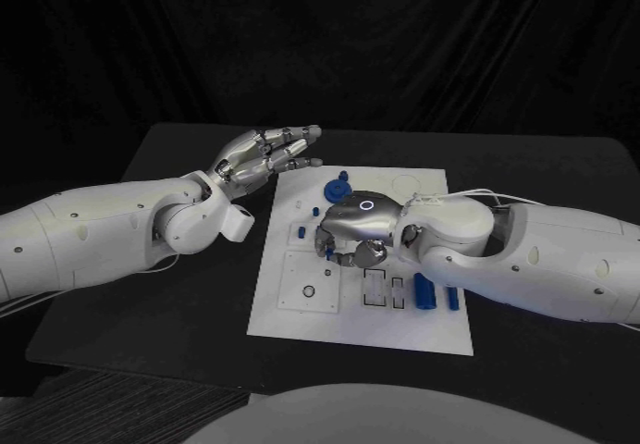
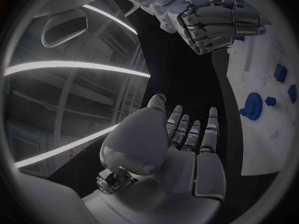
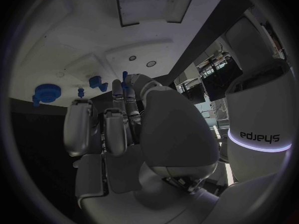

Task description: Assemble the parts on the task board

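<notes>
Blue parts (image 1: 424, 294) lie loose on the task board (image 1: 400, 333), so assembly looks barely begun. Right hand (image 1: 355, 231) hovers over the board's middle, its fingers curled under; what they grasp, I cannot tell. Left hand (image 1: 267, 153) hangs beside the board, fingers released.

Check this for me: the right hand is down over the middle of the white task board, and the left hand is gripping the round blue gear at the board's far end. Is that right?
Not quite. The left hand grips nothing: in the head view it hovers beside the board's far left corner with fingers extended, and the round blue gear lies on the task board apart from it. The right hand is indeed down over the board's middle.
</notes>
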Motion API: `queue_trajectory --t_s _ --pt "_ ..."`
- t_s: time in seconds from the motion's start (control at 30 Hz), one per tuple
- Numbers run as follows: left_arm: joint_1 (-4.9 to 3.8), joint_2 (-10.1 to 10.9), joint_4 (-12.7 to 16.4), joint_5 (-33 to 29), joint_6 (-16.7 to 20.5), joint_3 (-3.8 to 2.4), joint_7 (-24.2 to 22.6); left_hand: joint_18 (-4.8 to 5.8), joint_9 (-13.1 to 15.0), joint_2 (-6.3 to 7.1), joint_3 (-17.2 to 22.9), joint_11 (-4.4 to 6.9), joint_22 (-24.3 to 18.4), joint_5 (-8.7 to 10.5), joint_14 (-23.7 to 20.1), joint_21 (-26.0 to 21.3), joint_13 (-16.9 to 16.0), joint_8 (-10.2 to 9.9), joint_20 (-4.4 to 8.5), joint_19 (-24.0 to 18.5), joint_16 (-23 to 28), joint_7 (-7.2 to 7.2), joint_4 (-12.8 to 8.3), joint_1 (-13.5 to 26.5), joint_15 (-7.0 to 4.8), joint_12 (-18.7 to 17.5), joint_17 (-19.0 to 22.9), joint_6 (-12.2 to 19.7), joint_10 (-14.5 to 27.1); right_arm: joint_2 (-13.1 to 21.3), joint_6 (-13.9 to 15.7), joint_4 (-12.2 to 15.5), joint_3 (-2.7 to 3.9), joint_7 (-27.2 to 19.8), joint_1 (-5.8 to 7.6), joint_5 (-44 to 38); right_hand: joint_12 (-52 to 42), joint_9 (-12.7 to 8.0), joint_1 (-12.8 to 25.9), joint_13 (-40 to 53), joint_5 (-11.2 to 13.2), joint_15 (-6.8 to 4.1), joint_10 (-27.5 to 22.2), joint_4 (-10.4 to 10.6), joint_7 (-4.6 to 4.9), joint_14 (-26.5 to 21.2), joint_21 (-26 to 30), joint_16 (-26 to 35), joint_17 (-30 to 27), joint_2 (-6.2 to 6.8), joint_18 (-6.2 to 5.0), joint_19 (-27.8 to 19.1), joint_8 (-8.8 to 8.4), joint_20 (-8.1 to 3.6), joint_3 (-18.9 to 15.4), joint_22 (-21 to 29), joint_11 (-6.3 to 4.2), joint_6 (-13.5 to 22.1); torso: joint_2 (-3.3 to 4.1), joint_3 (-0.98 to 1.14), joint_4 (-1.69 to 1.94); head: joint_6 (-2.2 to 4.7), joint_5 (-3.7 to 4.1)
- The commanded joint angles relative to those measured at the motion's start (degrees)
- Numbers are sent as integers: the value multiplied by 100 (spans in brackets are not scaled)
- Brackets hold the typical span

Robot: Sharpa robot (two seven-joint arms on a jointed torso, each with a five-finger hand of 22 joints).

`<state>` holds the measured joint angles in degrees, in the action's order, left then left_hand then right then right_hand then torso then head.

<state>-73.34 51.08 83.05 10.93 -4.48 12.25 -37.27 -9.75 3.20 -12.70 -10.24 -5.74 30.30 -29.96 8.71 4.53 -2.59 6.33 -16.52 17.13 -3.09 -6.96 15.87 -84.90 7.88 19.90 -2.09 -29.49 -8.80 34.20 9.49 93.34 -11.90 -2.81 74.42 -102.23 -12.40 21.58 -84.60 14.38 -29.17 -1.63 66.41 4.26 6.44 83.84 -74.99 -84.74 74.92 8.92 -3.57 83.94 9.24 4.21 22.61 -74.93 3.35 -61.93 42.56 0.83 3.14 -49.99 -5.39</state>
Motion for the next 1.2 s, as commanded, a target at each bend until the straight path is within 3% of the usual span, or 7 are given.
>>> queue_trajectory --t_s 0.03,0.2,0.27,0.57,1.2 --pt "11 -16 4 -28 -111 -5 -19 -7 12 -1 38 -21 5 -41 9 -7 -3 31 -12 17 -22 5 5 -49 59 -4 1 -60 12 -9 -148 0 4 151 -21 -4 25 -9 -44 -1 20 39 74 -3 41 439 27 -20 712 -11 27 18 -26 39 31 -1070 -15 20 12 5 -5 -1 -6" --pt "17 -27 6 -28 -115 -5 -14 -6 11 -2 52 -16 3 -52 8 -4 -1 30 -11 27 -25 12 -4 -70 66 -21 2 -47 23 -36 -270 -38 4 201 -56 -4 39 -23 -40 -8 22 45 69 -11 50 434 51 -13 701 -13 21 6 -48 45 42 -1063 -7 29 11 6 -21 -1 -15" --pt "19 -28 7 -28 -111 -5 -17 -1 -2 6 74 10 -13 -61 2 -2 3 4 -10 41 -34 78 -9 -99 91 -61 6 47 59 -51 -299 -52 4 210 -79 -4 43 -27 -39 -10 22 47 67 -14 52 433 58 -10 697 -13 19 3 -54 46 46 -1060 -5 31 6 4 -32 -1 -26" --pt "25 -30 -1 -28 -109 -5 -2 0 -3 6 79 17 -9 -64 1 0 5 2 -9 48 -36 94 -8 -103 96 -74 7 53 69 -98 -214 -86 4 221 -164 -4 62 -50 -39 -20 -13 56 65 -36 60 429 69 -8 694 -14 16 -6 -90 55 71 -1057 3 40 9 1 -25 -1 -16" --pt "33 -77 -36 -28 -189 -5 140 6 -2 2 94 67 -20 -56 14 11 13 1 -14 87 -56 112 20 -99 183 -154 7 77 142 -85 -43 -28 4 239 -207 -4 74 -83 -27 -27 -102 61 88 -73 69 426 75 -9 692 4 13 -15 -135 64 98 -1053 10 38 4 5 -25 -1 -35"
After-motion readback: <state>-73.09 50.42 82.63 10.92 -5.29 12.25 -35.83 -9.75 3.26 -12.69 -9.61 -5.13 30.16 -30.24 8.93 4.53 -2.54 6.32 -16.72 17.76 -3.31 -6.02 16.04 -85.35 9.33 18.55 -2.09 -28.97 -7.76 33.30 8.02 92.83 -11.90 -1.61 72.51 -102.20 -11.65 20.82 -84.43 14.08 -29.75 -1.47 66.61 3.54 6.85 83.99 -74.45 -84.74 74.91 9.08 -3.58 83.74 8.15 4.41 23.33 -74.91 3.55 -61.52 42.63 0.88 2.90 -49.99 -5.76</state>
